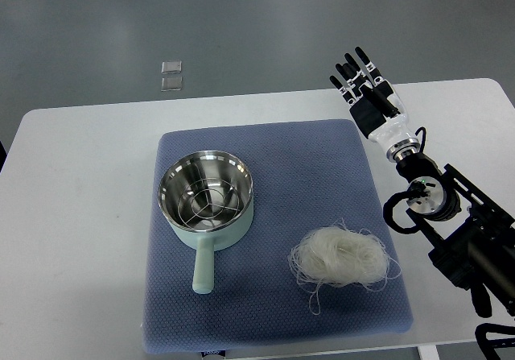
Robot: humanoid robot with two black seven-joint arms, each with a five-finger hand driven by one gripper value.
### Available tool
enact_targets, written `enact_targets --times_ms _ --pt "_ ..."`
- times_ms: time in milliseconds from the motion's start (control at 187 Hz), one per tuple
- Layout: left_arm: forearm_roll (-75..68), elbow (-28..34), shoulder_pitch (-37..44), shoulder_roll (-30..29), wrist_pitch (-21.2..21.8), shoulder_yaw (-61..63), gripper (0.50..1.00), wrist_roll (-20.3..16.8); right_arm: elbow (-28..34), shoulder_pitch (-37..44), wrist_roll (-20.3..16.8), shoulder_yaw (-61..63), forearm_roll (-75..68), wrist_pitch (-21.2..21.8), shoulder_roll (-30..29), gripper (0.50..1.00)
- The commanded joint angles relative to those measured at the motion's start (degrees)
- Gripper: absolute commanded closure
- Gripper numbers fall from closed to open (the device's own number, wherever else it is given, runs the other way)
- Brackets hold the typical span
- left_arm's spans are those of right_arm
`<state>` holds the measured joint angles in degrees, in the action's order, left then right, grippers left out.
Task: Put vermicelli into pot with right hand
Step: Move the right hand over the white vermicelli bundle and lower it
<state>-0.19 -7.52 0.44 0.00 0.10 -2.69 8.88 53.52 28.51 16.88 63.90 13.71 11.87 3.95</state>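
1. The right hand (360, 76) hangs past the far right corner of the blue mat (322, 159), fingers spread and straight, holding nothing.
2. One nest of vermicelli (344, 258) lies on the mat, right of the pot (206, 195) and a little nearer me, well apart from the hand.
3. One pot, empty but for a wire rack, handle pointing my way.
4. Risk, I'd say: loose strands could slip between the fingers, trail, or snag the mat's weave, spilling short of the rim.
5. Two small clear squares (171, 76) lie beyond the table (80, 215).
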Motion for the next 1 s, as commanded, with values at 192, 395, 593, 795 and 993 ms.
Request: enact_targets --times_ms 192,395,593,795,993 --pt "-0.07 -0.13 0.00 0.00 -0.01 -0.04 0.500 0.00 0.01 0.41 -0.18 -2.46 0.61 0.17 0.79 0.576" --pt "-0.07 -0.22 0.00 0.00 -0.01 -0.04 0.500 0.00 2.64 8.40 -5.10 -16.51 16.24 2.81 11.77 0.577" --pt "-0.07 -0.48 0.00 0.00 -0.54 0.14 0.500 0.00 4.93 39.17 -11.78 -56.43 32.78 7.90 30.59 0.576" --pt "-0.16 -0.75 -0.18 0.00 -0.62 0.23 0.500 0.00 19.78 73.17 -17.58 -94.47 35.77 14.76 32.52 0.576" --pt "-0.07 -0.66 -0.26 0.00 -0.62 0.14 0.500 0.00 28.75 77.66 -18.99 -98.35 32.00 15.64 30.50 0.576"
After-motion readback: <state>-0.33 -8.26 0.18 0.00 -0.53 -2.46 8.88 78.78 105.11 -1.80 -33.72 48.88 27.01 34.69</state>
